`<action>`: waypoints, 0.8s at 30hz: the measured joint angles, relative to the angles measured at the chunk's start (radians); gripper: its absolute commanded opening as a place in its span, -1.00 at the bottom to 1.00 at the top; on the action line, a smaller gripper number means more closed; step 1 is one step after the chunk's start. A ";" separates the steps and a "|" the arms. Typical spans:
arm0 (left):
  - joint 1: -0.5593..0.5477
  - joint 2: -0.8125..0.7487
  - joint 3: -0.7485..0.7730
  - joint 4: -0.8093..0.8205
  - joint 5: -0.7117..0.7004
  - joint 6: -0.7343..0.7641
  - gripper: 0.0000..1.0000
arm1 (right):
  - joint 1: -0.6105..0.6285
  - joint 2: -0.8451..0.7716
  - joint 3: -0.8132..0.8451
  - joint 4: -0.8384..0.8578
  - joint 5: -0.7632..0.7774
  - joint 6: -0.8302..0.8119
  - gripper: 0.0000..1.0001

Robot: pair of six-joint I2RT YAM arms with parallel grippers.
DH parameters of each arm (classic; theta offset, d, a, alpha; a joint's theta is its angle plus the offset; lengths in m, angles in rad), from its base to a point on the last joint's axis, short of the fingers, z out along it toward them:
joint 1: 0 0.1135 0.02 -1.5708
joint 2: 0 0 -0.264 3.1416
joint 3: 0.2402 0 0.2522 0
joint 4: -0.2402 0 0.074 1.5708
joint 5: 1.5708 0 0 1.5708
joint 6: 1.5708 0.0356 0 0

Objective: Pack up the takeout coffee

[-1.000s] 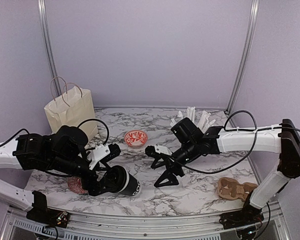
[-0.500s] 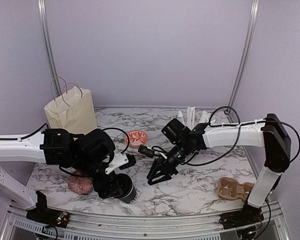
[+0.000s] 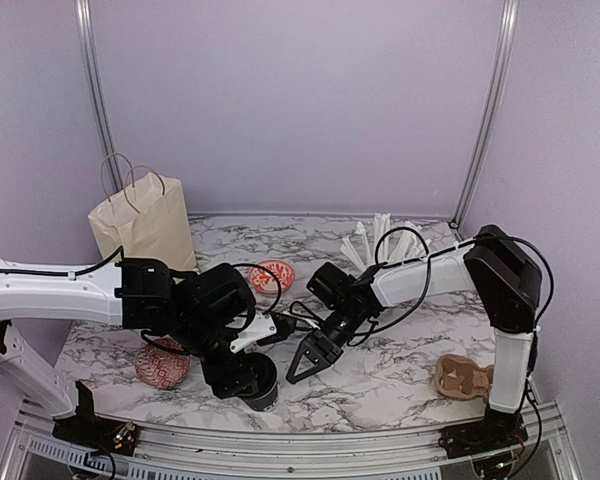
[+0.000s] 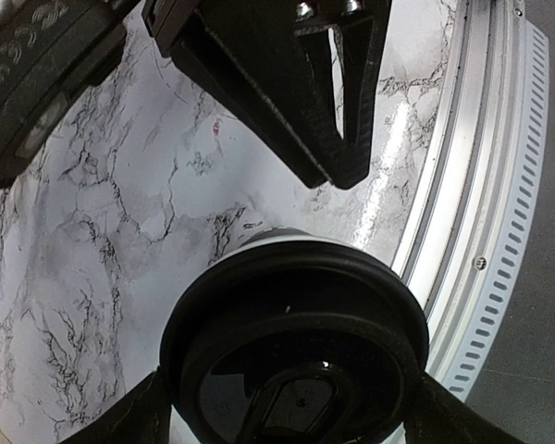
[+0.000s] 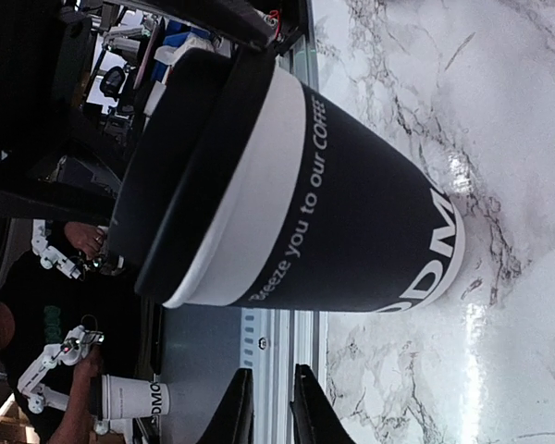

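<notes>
Left wrist view: small black paper cup with white rim (image 4: 277, 237) and its round black plastic lid (image 4: 296, 351), between the fingers (image 4: 134, 421) of the left gripper (image 4: 291, 421), ran off the bottom edge. Fingers showed only as corner stubs, and the lid hid any contact with the cup wall. Ahead, the right gripper (image 4: 338, 166) was cut by the top edge. From above, the left arm (image 3: 215, 310) covered most of the cup. Right wrist view: white print (image 5: 425, 250) curved out of sight, background beyond the cup blurred.

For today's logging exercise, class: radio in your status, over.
Left gripper clamps black paper cup, black plastic lid on, upright near marble table front edge. Right gripper shut, empty, close beside it. Red-patterned bowl just left of cup.
</notes>
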 measured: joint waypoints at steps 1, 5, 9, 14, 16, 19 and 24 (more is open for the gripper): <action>0.000 0.008 0.007 0.002 0.002 0.003 0.70 | 0.000 0.011 0.005 0.001 -0.010 0.003 -0.76; -0.001 0.041 0.032 0.009 0.007 0.016 0.70 | 0.000 0.033 0.013 0.013 -0.059 0.010 -0.83; -0.004 0.062 0.046 0.017 0.011 0.027 0.70 | 0.000 0.039 0.019 0.015 -0.111 0.011 -0.90; -0.004 0.077 0.061 0.010 0.014 0.036 0.69 | -0.003 0.056 0.027 0.014 -0.144 0.014 -0.93; -0.004 0.086 0.071 0.003 0.016 0.038 0.69 | -0.003 0.064 0.028 0.014 -0.156 0.022 -0.93; -0.004 0.098 0.083 -0.007 0.017 0.042 0.68 | -0.005 0.077 0.034 0.015 -0.172 0.034 -0.94; -0.004 0.112 0.098 -0.021 0.019 0.045 0.66 | -0.009 0.092 0.040 0.023 -0.189 0.069 -0.94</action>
